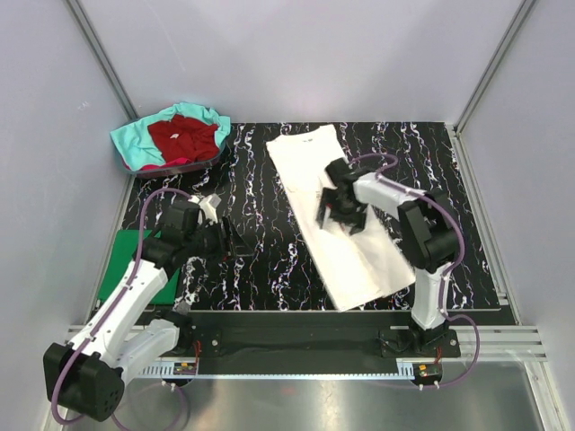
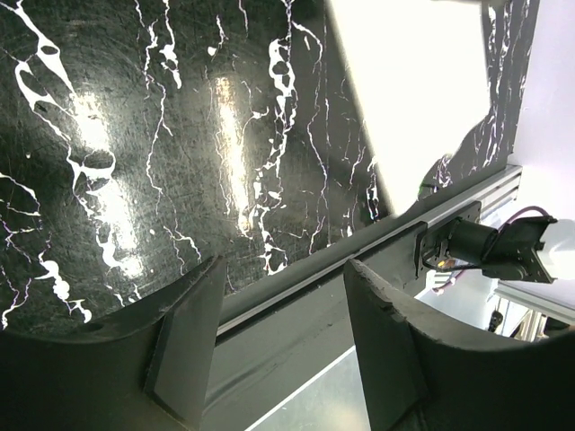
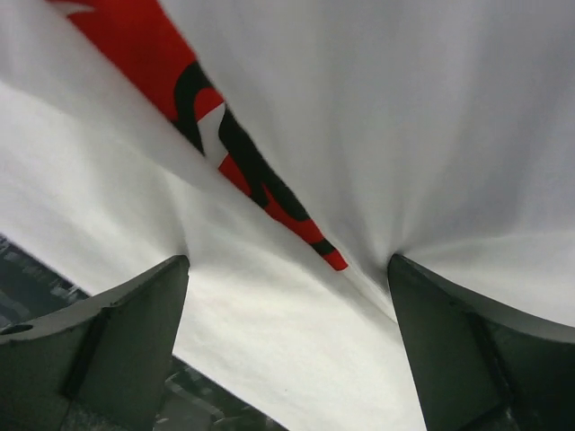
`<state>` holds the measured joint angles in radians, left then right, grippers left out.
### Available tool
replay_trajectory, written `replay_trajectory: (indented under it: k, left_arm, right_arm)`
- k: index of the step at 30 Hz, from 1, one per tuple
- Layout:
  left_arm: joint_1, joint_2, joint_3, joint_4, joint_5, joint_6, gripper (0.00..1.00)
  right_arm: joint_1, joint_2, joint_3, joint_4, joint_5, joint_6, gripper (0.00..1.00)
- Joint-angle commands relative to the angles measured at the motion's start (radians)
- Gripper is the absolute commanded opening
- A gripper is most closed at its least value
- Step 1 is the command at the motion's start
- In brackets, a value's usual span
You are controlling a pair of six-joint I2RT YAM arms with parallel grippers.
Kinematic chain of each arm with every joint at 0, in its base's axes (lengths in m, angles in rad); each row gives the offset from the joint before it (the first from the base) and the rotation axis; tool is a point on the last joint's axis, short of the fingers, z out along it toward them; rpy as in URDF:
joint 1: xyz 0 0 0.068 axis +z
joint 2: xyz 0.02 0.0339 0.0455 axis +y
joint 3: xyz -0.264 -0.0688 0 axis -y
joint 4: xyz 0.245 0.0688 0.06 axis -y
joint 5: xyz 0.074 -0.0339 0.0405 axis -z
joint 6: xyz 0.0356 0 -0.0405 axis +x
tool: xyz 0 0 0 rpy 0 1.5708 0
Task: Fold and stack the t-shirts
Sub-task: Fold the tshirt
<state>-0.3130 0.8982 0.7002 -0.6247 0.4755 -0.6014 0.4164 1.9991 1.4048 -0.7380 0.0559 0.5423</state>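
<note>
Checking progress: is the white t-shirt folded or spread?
Partly folded: the white t-shirt lies as a narrow strip, cloth overlapping its red print.

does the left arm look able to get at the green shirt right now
Probably yes: the green shirt lies beside the left arm with nothing on it, and the left gripper is open and empty.

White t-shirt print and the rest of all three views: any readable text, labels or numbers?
Nothing legible in any view.
Red print on the white t-shirt: black and white strokes, possibly letters, but creased and cut off in the right wrist view, so unreadable.
Top view: too small to show any lettering.
</note>
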Motion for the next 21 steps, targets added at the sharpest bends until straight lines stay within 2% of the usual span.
replay_trajectory:
  k: [1,7,9,10,15,17,19,21]
  left_arm:
    - [-0.005,0.004,0.022,0.052,0.011,0.005,0.61]
    - [-0.005,-0.008,-0.001,0.046,-0.012,-0.009,0.61]
    - [-0.005,-0.018,0.002,0.036,-0.018,-0.017,0.61]
    - [-0.005,-0.03,0.001,0.033,-0.027,-0.02,0.61]
    - [-0.005,-0.062,-0.01,0.02,-0.035,-0.046,0.61]
    - [-0.005,-0.068,-0.024,0.022,-0.034,-0.057,0.61]
    - [-0.005,-0.065,-0.031,0.023,-0.035,-0.063,0.61]
    - [-0.005,-0.061,-0.045,0.034,-0.032,-0.072,0.61]
  right_arm:
    - [0.193,0.021,-0.063,0.064,-0.182,0.404,1.0]
    - [0.289,0.135,0.294,-0.118,-0.099,0.464,1.0]
    - [0.292,0.109,0.316,-0.162,-0.061,0.431,1.0]
    - [0.291,0.089,0.321,-0.169,0.005,0.404,1.0]
    - [0.289,-0.005,0.312,-0.158,0.212,0.13,1.0]
    - [0.283,0.004,0.336,-0.083,0.269,-0.022,1.0]
    - [0.263,0.075,0.39,-0.054,0.291,-0.102,1.0]
    - [0.248,0.194,0.535,-0.049,0.301,-0.186,1.0]
